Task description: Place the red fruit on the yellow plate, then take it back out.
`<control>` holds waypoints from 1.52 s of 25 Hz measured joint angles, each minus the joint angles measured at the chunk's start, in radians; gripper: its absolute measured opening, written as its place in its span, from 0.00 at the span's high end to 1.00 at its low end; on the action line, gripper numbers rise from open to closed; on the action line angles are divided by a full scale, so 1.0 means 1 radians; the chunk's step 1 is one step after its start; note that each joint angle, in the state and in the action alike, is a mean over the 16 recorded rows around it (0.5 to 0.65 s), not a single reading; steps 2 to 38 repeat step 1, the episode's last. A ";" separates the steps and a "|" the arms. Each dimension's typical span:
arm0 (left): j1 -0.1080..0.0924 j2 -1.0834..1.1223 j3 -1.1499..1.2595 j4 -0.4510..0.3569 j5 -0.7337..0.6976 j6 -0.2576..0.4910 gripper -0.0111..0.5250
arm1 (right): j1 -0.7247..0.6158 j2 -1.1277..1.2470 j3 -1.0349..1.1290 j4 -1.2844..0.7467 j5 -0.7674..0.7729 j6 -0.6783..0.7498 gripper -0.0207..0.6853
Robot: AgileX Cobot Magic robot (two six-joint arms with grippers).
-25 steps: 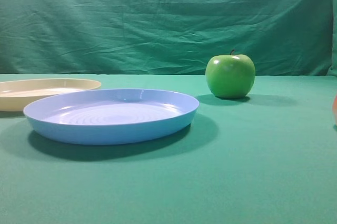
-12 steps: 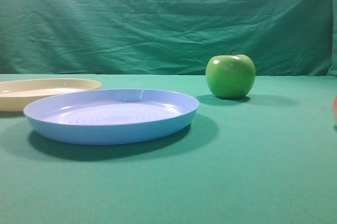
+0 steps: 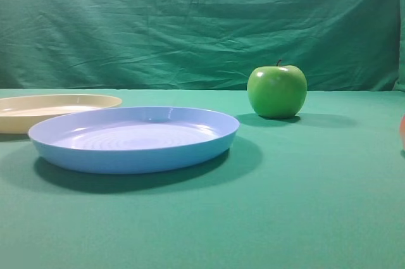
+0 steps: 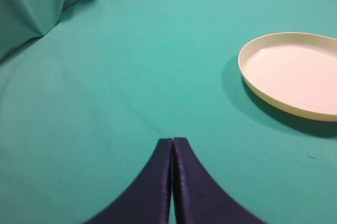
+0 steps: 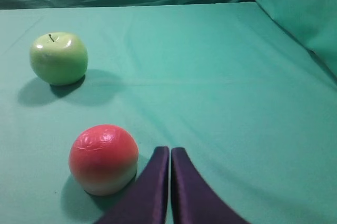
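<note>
Red, smooth round fruit point(image 5: 103, 159) beside pinched-together right end effector point(image 5: 170, 153).

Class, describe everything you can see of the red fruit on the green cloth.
The red fruit is round and peach-like, glossy red on top fading to pale yellowish-pink below, with faint embossed marks on its skin. It looks like smooth plastic. It sits upright on the green cloth, casting a shadow. The shut right gripper is just beside it, apparently not touching. In the high view only a sliver shows at the right edge.
</note>
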 joint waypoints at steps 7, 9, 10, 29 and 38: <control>0.000 0.000 0.000 0.000 0.000 0.000 0.98 | 0.000 0.000 0.000 0.000 0.000 0.000 0.97; 0.000 0.000 0.000 0.000 0.000 0.000 0.98 | 0.000 0.000 0.000 0.000 0.000 0.000 0.97; 0.000 0.000 0.000 0.000 0.000 0.000 0.98 | 0.000 0.000 0.000 0.000 0.000 0.000 0.97; 0.000 0.000 0.000 0.000 0.000 0.000 0.98 | 0.000 0.000 0.000 0.000 0.000 0.000 0.97; 0.000 0.000 0.000 0.000 0.000 0.000 0.98 | 0.000 0.000 0.000 0.000 0.000 0.000 0.97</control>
